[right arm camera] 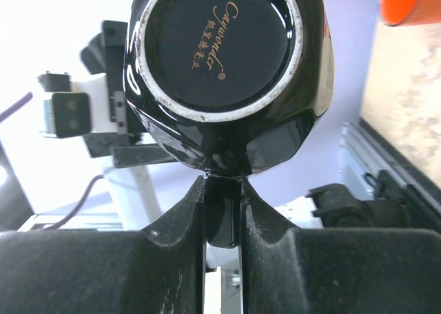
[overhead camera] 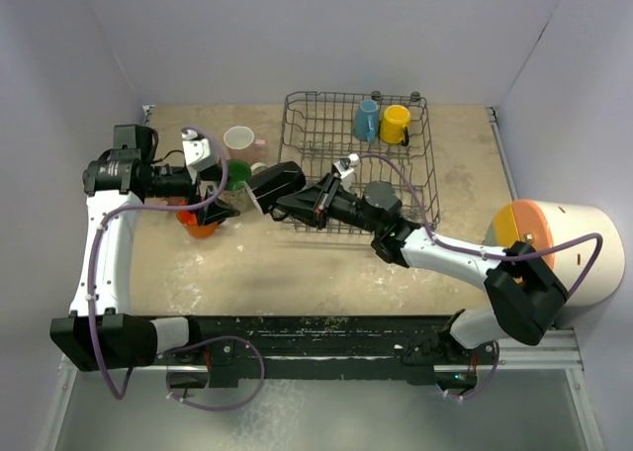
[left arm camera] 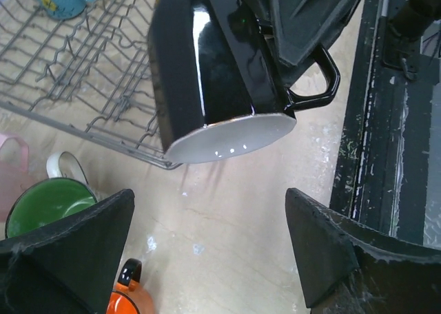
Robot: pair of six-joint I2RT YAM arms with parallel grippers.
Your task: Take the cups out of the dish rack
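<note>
My right gripper (overhead camera: 302, 202) is shut on the handle of the black cup (overhead camera: 274, 185), holding it on its side above the table, left of the grey wire dish rack (overhead camera: 425, 174). The right wrist view shows the cup's base (right arm camera: 219, 45) and my gripper (right arm camera: 222, 193) pinching the handle. In the left wrist view the black cup (left arm camera: 207, 73) hangs above the table with its white inside facing sideways. My left gripper (left arm camera: 210, 248) is open and empty, just left of it. A blue cup (overhead camera: 366, 121) and a yellow cup (overhead camera: 395, 125) stand in the rack.
On the table left of the rack stand a pink cup (overhead camera: 239, 140), a white cup with green inside (overhead camera: 235, 173) and an orange cup (overhead camera: 199, 223). A huge white cylinder with an orange face (overhead camera: 559, 253) lies at the right edge. Walls close in the table.
</note>
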